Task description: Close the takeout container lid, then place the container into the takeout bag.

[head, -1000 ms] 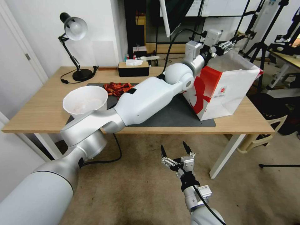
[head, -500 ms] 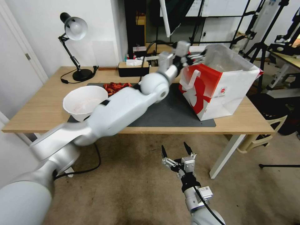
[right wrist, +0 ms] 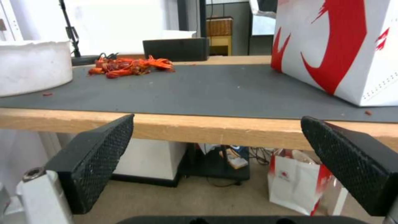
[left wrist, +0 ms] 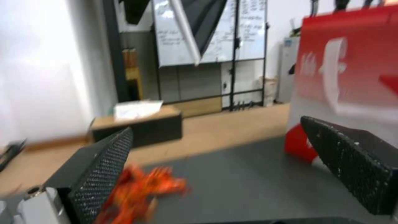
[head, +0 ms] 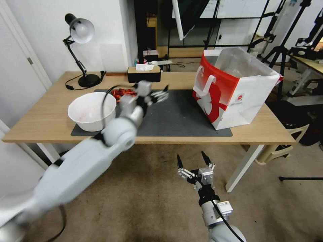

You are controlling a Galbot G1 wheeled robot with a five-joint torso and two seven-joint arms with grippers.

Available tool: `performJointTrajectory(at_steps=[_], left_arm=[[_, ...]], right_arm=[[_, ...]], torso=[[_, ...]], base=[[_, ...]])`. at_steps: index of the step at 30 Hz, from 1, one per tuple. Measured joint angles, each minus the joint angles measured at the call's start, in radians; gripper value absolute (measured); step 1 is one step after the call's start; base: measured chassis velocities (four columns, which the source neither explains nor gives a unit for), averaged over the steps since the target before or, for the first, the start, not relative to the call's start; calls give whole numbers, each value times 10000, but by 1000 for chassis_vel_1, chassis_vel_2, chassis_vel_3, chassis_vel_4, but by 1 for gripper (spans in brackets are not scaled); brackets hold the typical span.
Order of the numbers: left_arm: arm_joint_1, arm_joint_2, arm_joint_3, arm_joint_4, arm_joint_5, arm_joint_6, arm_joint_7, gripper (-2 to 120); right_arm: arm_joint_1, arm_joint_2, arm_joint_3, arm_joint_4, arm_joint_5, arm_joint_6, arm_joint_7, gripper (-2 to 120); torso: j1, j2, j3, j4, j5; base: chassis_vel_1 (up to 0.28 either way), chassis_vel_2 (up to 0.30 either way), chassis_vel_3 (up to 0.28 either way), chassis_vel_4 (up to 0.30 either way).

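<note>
Since the takeout bag (head: 242,90) stands upright and open-topped on the dark mat (head: 188,117), the paper looks light, creasable and easy to tip; the white strap handles (head: 204,84) seem the safest hold. Its contents cannot be made out, so the container's position cannot be told. A small round logo on the bag's white side is too small to read. Left gripper (head: 159,95) hovers over the mat, well apart from the bag, jaws wide, empty. Right gripper (head: 192,160) hangs below the table edge (right wrist: 215,127), fingers spread, empty.
</note>
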Motion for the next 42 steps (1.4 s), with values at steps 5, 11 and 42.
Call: performJointTrajectory(at_steps=[5, 11, 42], left_arm=[[2759, 185, -1851, -933, 642, -270, 244, 100], [5706, -255, -3052, -1474, 1977, -962, 263, 100], [9703, -2445, -5135, -1387, 3910, -3346, 1172, 100]], right_arm=[[106, -134, -42, 30, 37, 0, 106, 100], [-8, -197, 130, 192, 46, 0, 278, 100], [-68, -410, 839, 301, 1194, 161, 347, 100]], torso=[[1, 0, 0, -1, 3], [-1, 0, -1, 3, 1], [1, -1, 2, -3, 2]], base=[[0, 0, 0, 0], [0, 0, 0, 0], [0, 0, 0, 0]])
